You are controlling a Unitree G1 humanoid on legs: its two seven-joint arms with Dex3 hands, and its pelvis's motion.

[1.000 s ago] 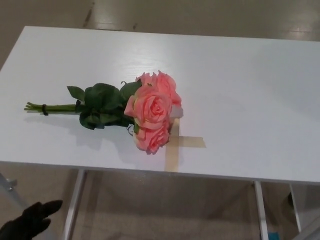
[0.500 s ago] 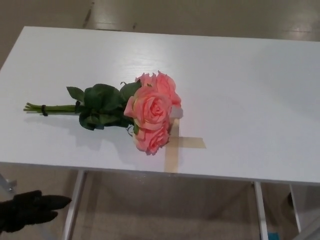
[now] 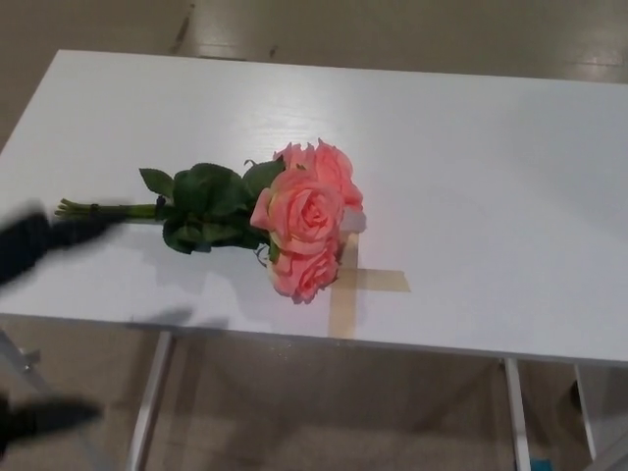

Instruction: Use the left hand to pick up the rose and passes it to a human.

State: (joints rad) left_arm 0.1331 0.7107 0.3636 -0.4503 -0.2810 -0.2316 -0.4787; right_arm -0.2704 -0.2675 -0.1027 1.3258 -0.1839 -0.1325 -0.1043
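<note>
The rose bunch (image 3: 294, 221) lies on the surface (image 3: 471, 157), a little left of its middle. Its stems (image 3: 108, 209) point to the left edge and its blooms to the right. The blooms lie partly on a tape cross (image 3: 378, 281) near the front edge. The left hand (image 3: 44, 240) is over the left edge, just beside the stem ends.

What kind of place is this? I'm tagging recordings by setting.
Probably an indoor lab or test room, not a home: a plain white table on metal legs, a tape cross marking a spot beside the rose bouquet, and a bare floor.

White table (image 3: 491, 147) on beige floor (image 3: 343, 25)
</note>
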